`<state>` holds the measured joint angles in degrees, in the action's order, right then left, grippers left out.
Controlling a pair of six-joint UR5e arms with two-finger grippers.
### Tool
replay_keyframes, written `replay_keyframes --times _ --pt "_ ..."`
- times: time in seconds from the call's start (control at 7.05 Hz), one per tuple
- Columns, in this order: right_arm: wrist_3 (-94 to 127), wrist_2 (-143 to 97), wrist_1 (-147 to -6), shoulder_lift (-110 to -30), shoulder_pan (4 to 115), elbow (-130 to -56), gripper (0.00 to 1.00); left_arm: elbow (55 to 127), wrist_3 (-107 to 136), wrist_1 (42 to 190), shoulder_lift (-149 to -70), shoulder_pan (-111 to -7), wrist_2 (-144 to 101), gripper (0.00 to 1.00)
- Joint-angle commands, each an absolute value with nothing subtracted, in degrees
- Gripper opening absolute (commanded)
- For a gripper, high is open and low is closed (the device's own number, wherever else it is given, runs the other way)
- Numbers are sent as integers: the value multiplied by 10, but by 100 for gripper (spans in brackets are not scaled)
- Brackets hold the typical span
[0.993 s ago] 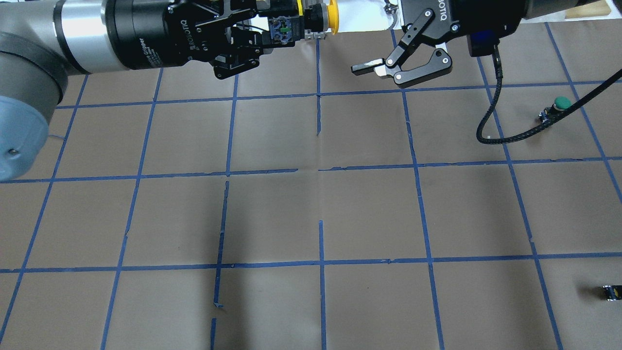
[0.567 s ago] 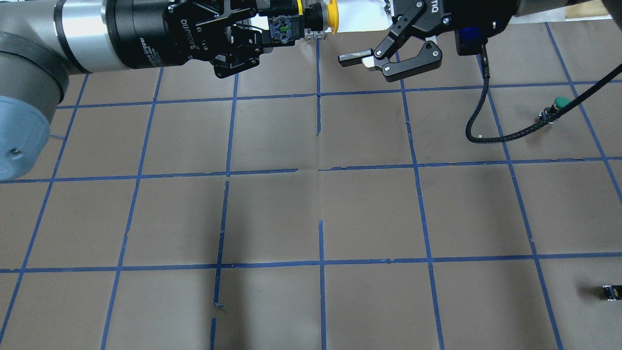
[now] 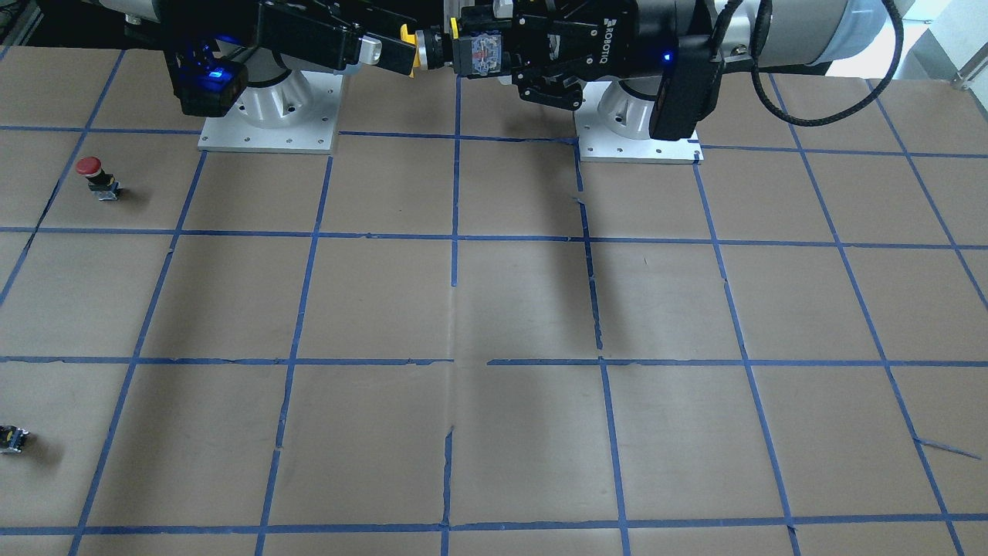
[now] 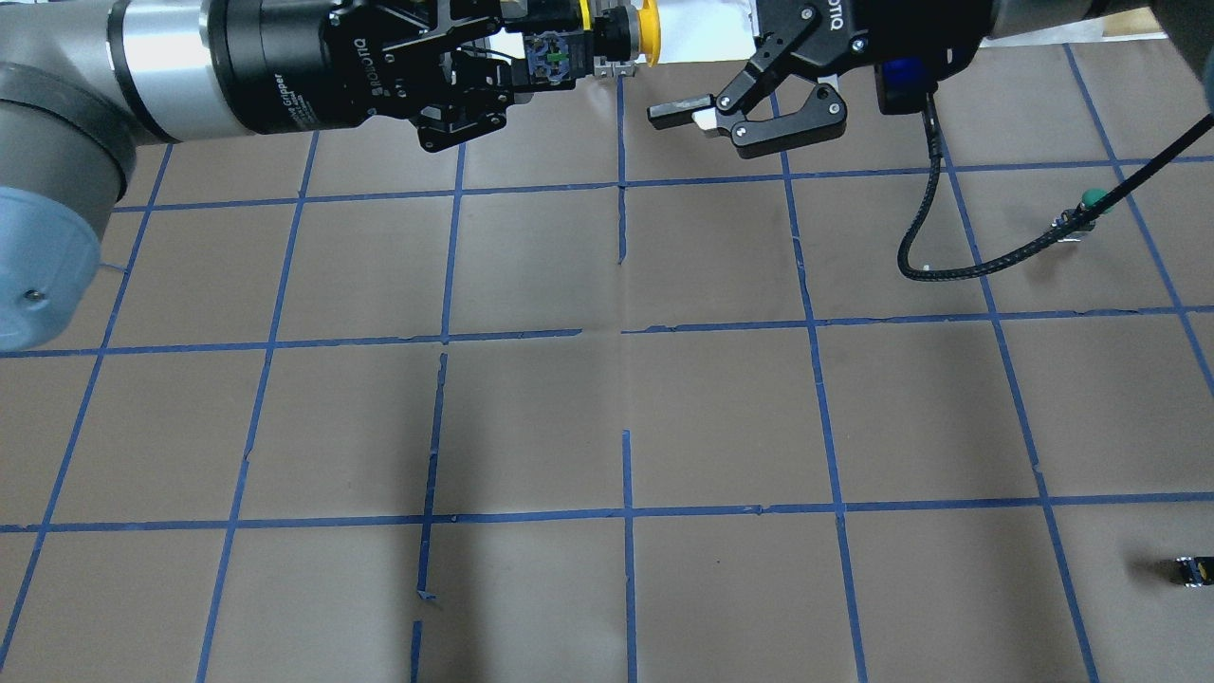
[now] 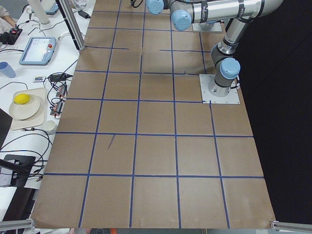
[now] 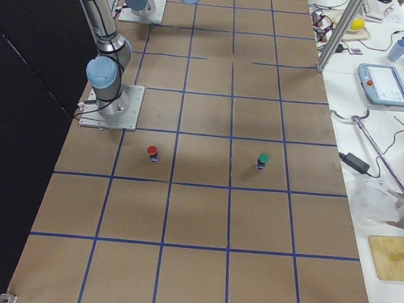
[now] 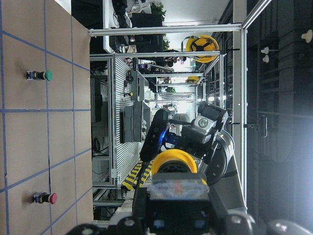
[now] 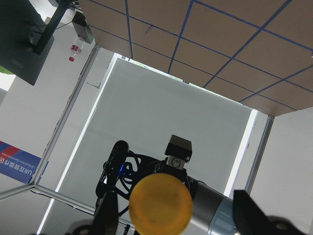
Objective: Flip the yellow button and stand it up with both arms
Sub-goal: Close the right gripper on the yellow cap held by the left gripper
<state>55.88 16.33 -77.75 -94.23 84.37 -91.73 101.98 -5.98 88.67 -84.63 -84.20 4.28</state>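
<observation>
- Left hand (image 4: pixel 545 62): closed on the black-and-silver body of the yellow button (image 4: pixel 612 40). Fingers clamp the body from both sides, and the arm lies roughly level.
- The yellow button is held in the air, clear of the tabletop (image 4: pixel 711 408). It lies on its side with its axis horizontal. The yellow cap sticks out past the left fingertips and points toward the right arm.
- Right hand (image 4: pixel 697 119): jaws wide apart, holding nothing. It faces the cap from the other side, close to it.
- Right wrist view: the round cap sits face-on between the two spread fingers (image 8: pixel 249 210), and neither finger is on it.
- Front view: one right finger overlaps the edge of the cap. Whether they touch cannot be told from that angle. In the overhead view there is a gap between that fingertip and the cap.
- Left wrist view: the cap sits just above the gripped body, with the right hand beyond it, turned toward it.
- Red button (image 3: pixel 93 174): stands upright on the tabletop on the robot's right side, well apart from both hands.
- Green button (image 4: pixel 1091 201): also on the tabletop on the right side, partly crossed by the right arm's black cable (image 4: pixel 948 266).
- Red button's black-and-yellow body (image 4: pixel 1190 569): cut off by the right edge of the overhead view.
</observation>
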Motion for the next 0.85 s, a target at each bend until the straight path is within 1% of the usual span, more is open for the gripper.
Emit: replay_keyframes --times 0.0,0.14,0.28,0.43,0.57,0.71 --pt "559 162 -778 -942 844 -918 47 1020 -60 886 -846 -842 43 5" --pt "559 162 -778 -942 844 -918 33 1020 -60 886 -846 -842 44 5" --pt "559 162 -778 -943 844 -918 26 1020 -60 886 -846 -842 45 5" --pt "559 161 -778 -943 844 -918 24 1020 -60 886 -846 -842 46 5" --pt "559 162 -778 -943 843 -918 24 1020 -60 886 -846 -842 46 12" --pt "559 162 -778 -943 843 -918 22 1020 -52 887 -845 -841 46 99"
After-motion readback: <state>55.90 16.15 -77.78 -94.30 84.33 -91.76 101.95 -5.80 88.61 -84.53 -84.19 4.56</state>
